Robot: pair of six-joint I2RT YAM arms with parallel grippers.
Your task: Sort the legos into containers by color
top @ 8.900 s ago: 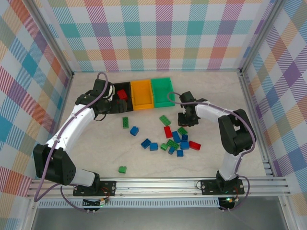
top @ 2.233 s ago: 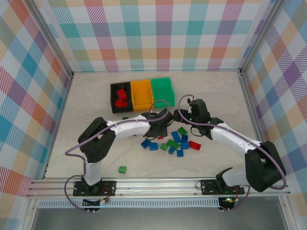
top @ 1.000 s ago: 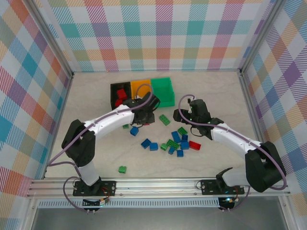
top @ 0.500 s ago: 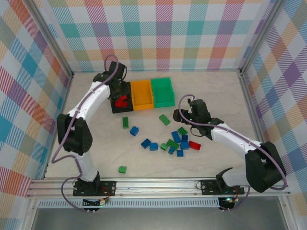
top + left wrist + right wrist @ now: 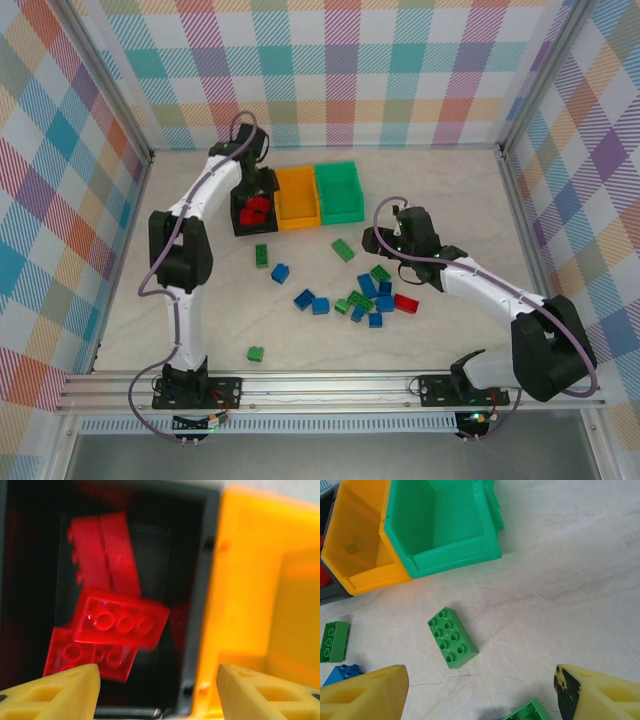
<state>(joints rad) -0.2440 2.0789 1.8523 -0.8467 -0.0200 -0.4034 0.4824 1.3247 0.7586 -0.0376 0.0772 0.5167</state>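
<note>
Over black bin [image 5: 252, 230], left tool [image 5: 159, 692] parted

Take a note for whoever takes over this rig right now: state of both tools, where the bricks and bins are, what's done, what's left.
Left tool: open above the black bin, holding nothing.
Right tool: open and empty, hovering over the table near a green brick.
Done: several red bricks lie in the black bin.
The orange bin and green bin hold nothing yet.
Left: one red brick on the table, plus all the blue and green ones. Most are in a cluster by the right tool. A stray green brick lies apart towards the near edge.
</note>
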